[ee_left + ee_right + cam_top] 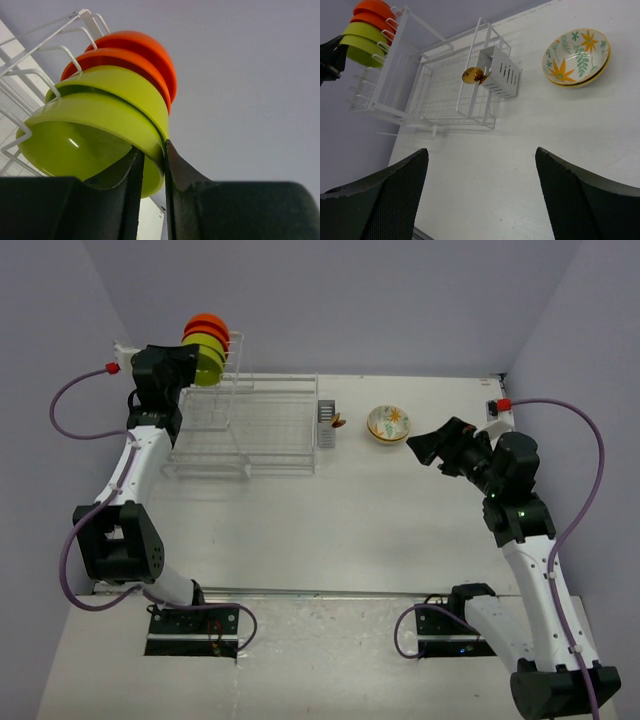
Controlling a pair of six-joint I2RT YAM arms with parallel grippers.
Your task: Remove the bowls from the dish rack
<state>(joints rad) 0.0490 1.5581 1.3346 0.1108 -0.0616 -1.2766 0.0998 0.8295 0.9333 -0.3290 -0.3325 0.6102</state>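
Note:
Lime green bowls and orange-red bowls stand on edge in the upright tier of the white dish rack, at the back left. My left gripper is shut on the rim of the front green bowl, one finger inside and one outside. In the top view the left gripper is beside these bowls. The white flower-patterned bowl sits on the table right of the rack. My right gripper is open and empty, hovering just right of it; the bowl also shows in the right wrist view.
A grey cutlery caddy hangs on the rack's right end with a gold utensil in it. The rack's low flat section holds nothing I can see. Walls enclose the table at back and sides.

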